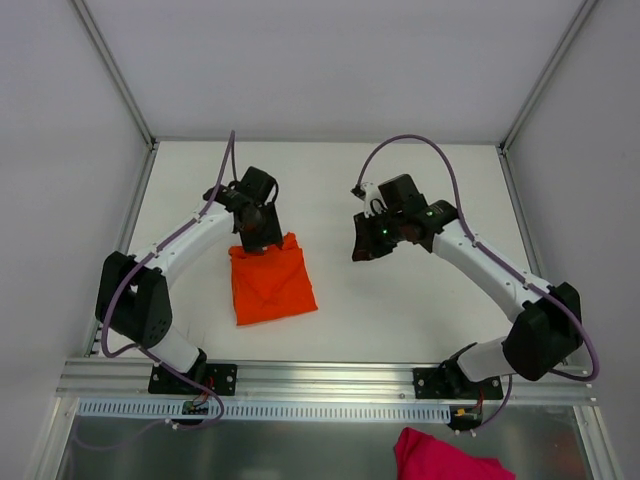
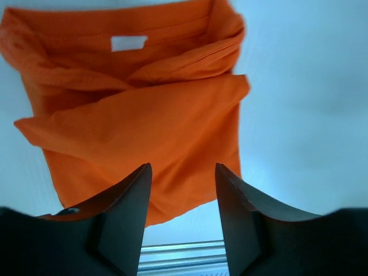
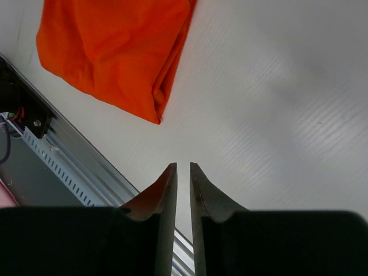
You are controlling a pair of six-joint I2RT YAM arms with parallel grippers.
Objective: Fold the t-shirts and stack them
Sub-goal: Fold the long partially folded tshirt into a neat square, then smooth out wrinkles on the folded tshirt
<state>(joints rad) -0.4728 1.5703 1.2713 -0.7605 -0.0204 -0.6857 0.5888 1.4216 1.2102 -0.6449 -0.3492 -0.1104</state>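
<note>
The orange t-shirt (image 1: 270,290) lies on the white table (image 1: 400,190), folded into a compact, roughly rectangular bundle with uneven layered pleats. Its white neck label (image 2: 129,42) faces up on the end of the bundle farthest from the aluminium rail (image 1: 330,375). The left gripper (image 1: 258,238) hangs directly over the t-shirt's far edge. Its jaws are moderately wide apart and nothing is clamped between them; the wrist view shows the fabric beyond the gap. The right gripper (image 1: 362,248) is off to the t-shirt's right, apart from it, above bare table. Its jaws show only a narrow slit and hold nothing. A magenta cloth (image 1: 445,462) lies beyond the rail, well apart from the t-shirt on its near right.
</note>
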